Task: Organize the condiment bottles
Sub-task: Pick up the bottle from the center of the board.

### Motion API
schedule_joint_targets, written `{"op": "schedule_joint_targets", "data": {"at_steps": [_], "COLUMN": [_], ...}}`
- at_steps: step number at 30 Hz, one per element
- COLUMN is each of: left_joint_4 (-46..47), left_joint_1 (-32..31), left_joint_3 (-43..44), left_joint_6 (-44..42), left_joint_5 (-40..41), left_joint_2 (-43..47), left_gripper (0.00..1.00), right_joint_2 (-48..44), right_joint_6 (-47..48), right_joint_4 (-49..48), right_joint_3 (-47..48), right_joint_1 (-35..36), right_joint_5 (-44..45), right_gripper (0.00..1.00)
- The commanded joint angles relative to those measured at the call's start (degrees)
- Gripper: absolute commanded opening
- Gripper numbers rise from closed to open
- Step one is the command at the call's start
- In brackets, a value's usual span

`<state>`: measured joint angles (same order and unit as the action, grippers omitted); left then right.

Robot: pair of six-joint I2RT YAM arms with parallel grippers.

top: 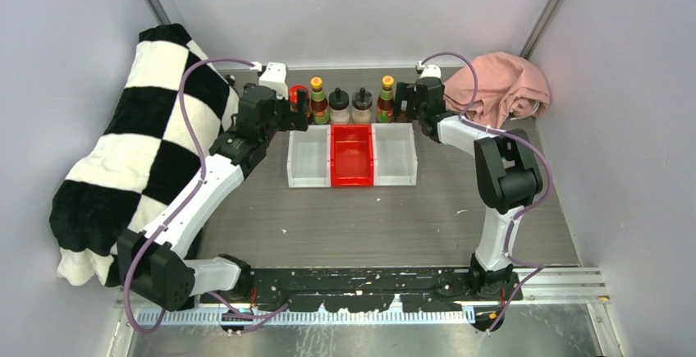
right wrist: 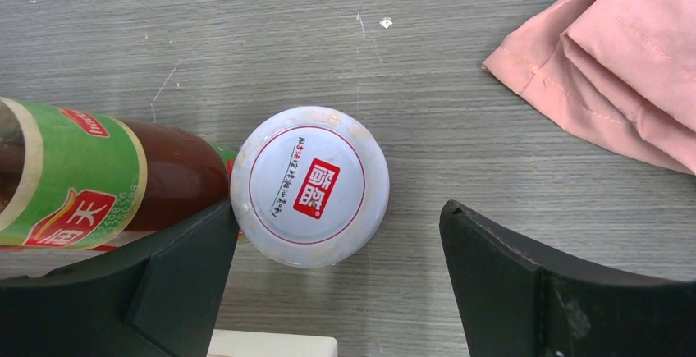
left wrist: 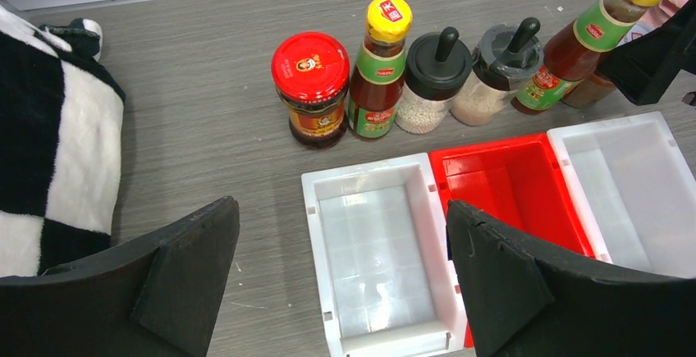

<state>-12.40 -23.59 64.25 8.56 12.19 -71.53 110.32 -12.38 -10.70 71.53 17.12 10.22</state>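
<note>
Holds both jaws wide, left gripper [left wrist: 341, 209] at 11 o'clock of the bins [top: 290, 160], right gripper [right wrist: 338, 209] over a white-lidded jar [right wrist: 309, 186] at the 3 o'clock end of the bottles [top: 339, 104], lined at 12 o'clock of them.

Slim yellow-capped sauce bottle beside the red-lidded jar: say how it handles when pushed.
Tall on a narrow base, the slim yellow-capped sauce bottle probably tips if pushed high. It looks like glass, likely fragile. It may knock the squat red-lidded jar beside it.
</note>
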Motion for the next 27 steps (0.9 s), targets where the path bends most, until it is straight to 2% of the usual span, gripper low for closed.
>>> {"op": "schedule_joint_targets", "data": {"at_steps": [1,27], "left_joint_4": [3.21,3.21], "left_joint_1": [0.13,0.13], "left_joint_3": [0.54,0.84], "left_joint_6": [-0.13,-0.04], "left_joint_5": [-0.41,-0.41], "left_joint_2": [-0.36,-1.38], "left_gripper": [0.97,0.97], "right_joint_2": [0.4,2.85], "right_joint_6": [-0.1,0.33], "right_joint_4": [-1.7,-1.19], "right_joint_3": [2.77,3.7], "right_joint_1": [-0.16,-2.22], "right_joint_5": [-0.99,-0.92], "right_gripper": [0.97,0.97]}}
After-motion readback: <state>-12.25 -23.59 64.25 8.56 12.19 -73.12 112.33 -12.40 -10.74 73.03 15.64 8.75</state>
